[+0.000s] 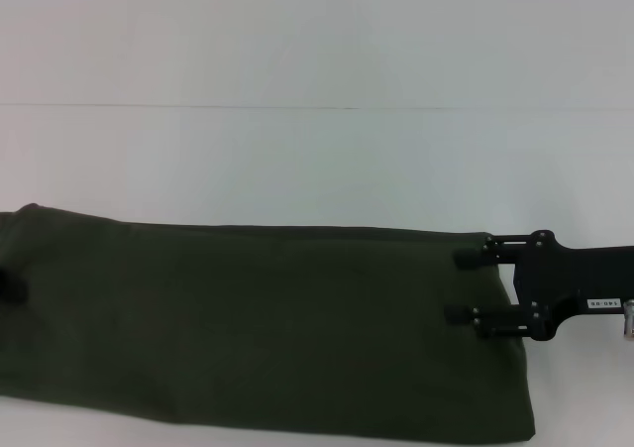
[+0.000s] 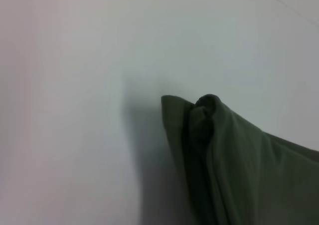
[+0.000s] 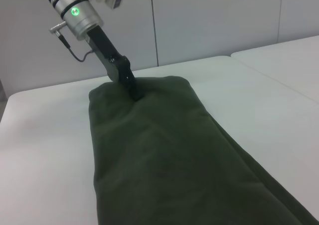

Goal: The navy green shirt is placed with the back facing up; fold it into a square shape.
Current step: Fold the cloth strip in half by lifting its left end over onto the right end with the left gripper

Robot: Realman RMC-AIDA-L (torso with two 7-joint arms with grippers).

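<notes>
While the navy green shirt (image 1: 267, 333) lies as a long folded band along the table's (image 1: 317, 160) near edge, the right gripper (image 1: 462, 285) spreads over its right end; the left gripper (image 3: 130, 83) pinches the far end, presumably to fold it across.

Not much to read here, honestly. The only text anywhere is a small white label (image 1: 602, 304) stuck on the black body of the right gripper (image 1: 463, 285), out near its far end in the head view. It has a short row of dark characters on it, but they're too small to make out, so I can't tell what it says. The shirt (image 1: 258, 328) shows plain dark green cloth with no print or tag in any view. The left gripper (image 3: 133, 91) shows no lettering either, only a green light.
</notes>
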